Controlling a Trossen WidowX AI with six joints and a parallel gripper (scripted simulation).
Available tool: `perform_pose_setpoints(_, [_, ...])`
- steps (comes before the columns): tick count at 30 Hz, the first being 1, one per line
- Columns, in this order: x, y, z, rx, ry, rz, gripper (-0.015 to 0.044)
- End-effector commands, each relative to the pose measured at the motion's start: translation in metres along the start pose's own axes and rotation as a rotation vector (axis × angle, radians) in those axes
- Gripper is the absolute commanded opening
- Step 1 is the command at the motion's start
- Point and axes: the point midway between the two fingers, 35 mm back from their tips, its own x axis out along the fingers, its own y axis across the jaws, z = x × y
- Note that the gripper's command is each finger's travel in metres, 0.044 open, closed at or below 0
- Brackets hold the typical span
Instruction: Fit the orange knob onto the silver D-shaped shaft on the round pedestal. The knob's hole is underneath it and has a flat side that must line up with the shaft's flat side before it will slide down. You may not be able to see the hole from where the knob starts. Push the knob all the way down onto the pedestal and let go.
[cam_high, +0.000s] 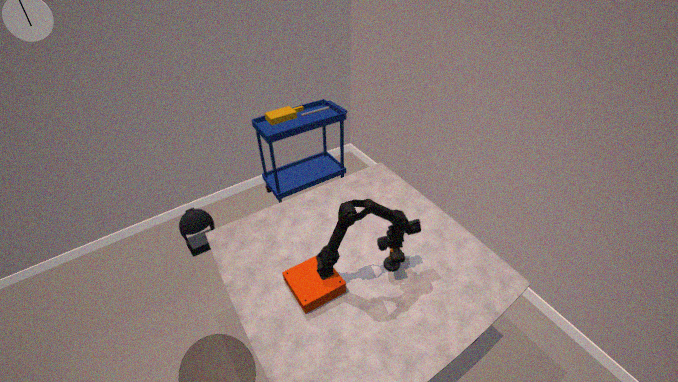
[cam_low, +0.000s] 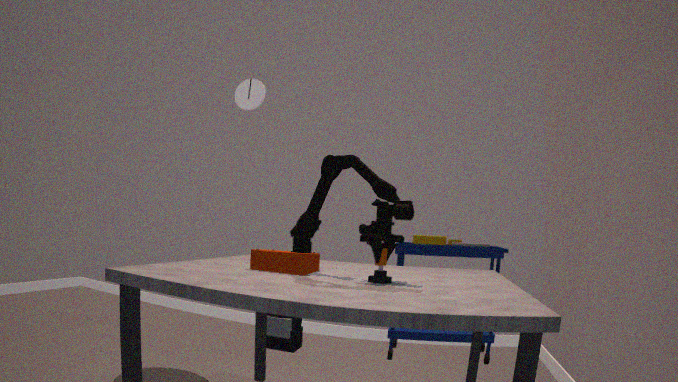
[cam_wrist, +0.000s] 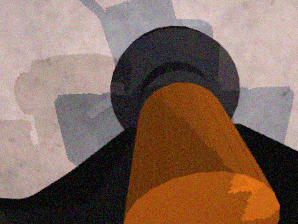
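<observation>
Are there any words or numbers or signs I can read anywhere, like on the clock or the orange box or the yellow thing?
No words, numbers or signs can be read.
Round clock: one dark hand shows, no numbers.
Orange box: only small dark dots.
Yellow thing: no writing shows.
</observation>
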Motion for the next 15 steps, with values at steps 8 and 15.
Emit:
perform_pose_setpoints(8, [0.0032,-0.0003,-0.0011,-0.033,0.003,0.002,0.0])
perform_pose_setpoints(15, [0.003,0.0,-0.0006,-0.033,0.003,0.002,0.0])
